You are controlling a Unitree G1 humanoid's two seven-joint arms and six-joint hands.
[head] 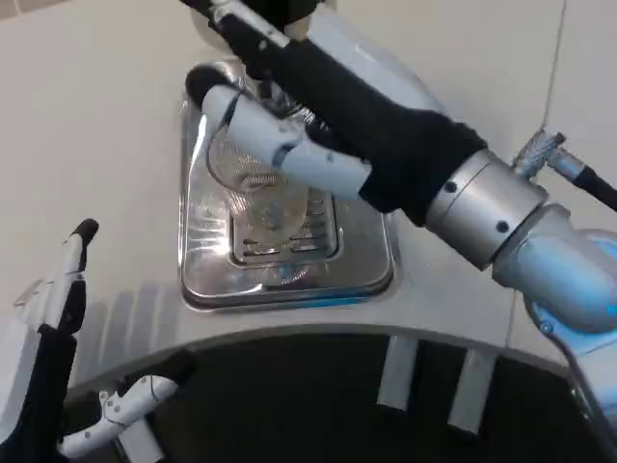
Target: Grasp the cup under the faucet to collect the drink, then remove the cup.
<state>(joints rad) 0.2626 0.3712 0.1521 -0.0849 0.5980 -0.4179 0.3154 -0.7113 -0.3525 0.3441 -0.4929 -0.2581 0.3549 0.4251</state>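
Two robot hands frame a shiny chrome drip tray (207, 280) with a slotted grille, set on the white tabletop (87, 116). The right robot hand (280, 145) reaches in from the right edge, silver forearm slanted, white and black fingers open above a clear ribbed plastic cup (246, 174) standing on the tray. The left robot hand (67, 318) hovers near the tabletop's left edge, fingers spread, holding nothing.

Your right hand (289, 116) covers the cup (253, 169) beneath its fingers; not gripping it. Left hand (67, 328) runs off the frame's edge.
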